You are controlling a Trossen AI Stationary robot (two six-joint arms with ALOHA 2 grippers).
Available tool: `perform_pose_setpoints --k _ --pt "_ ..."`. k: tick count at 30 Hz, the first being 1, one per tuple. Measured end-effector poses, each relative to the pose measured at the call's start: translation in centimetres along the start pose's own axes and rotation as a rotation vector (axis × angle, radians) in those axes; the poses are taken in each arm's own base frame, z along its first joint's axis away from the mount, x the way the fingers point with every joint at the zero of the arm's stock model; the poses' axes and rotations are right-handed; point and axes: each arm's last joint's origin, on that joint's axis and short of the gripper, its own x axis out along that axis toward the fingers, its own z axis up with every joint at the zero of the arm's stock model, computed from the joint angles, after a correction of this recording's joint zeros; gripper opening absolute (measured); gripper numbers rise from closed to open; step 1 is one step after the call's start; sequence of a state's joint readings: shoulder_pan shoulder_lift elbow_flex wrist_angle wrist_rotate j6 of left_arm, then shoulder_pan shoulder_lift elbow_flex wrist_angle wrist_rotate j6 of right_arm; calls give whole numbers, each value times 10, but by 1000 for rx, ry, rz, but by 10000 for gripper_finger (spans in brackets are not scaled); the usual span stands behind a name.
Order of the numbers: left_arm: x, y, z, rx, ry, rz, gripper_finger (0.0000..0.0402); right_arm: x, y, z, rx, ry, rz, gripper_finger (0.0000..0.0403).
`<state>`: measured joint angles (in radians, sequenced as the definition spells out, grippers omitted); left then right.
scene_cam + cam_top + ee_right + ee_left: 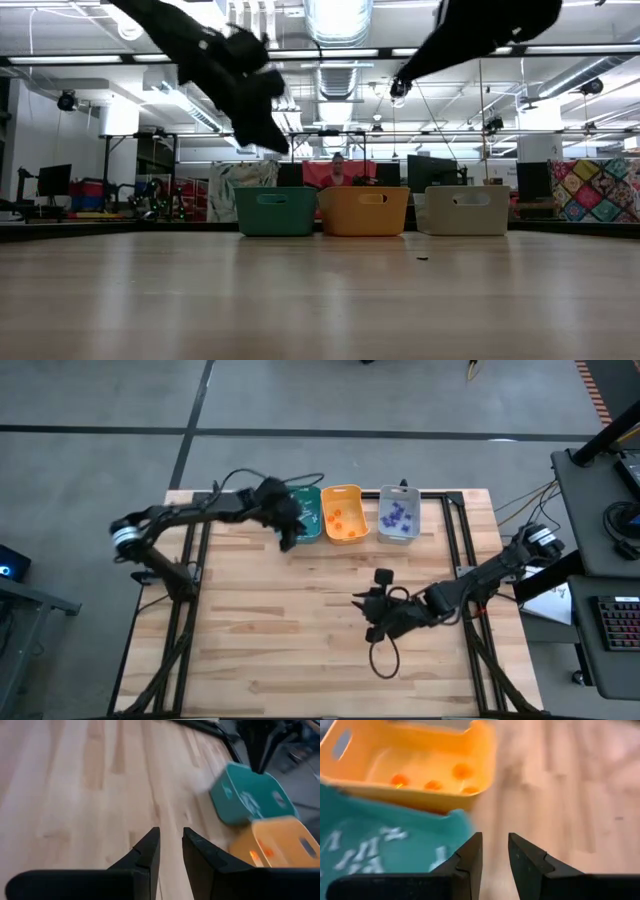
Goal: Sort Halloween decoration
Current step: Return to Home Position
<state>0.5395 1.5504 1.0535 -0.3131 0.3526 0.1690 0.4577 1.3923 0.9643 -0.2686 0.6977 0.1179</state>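
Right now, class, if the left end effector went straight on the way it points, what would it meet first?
Most likely the bare table, close beside the teal bin. The left end effector aims past that bin's corner, not into it, though depth is hard to judge.

The wood table (270, 630) is bare on the left side and along the near side, so I can pass there. Three bins stand close together in a row at the far edge: the teal bin (310, 525), the orange bin (343, 515) and the grey bin (398, 518). They block the far middle. My left gripper (495, 842) hangs up in the air just by the teal bin's near corner. My right arm (480, 575) reaches across the right side to the middle of the table, and a cable loop (385, 658) sits on its near side. Both are in the way there.
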Motion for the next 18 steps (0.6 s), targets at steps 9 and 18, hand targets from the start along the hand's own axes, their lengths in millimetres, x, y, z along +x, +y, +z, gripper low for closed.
perform_pose_setpoints --k 9,18 --pt "-52 -71 -45 119 -238 -52 75 15 -39 -1 -22 -123 77 72" --pt "-91 -85 -100 85 -414 -73 75 16 -76 -29 63 -189 83 72"
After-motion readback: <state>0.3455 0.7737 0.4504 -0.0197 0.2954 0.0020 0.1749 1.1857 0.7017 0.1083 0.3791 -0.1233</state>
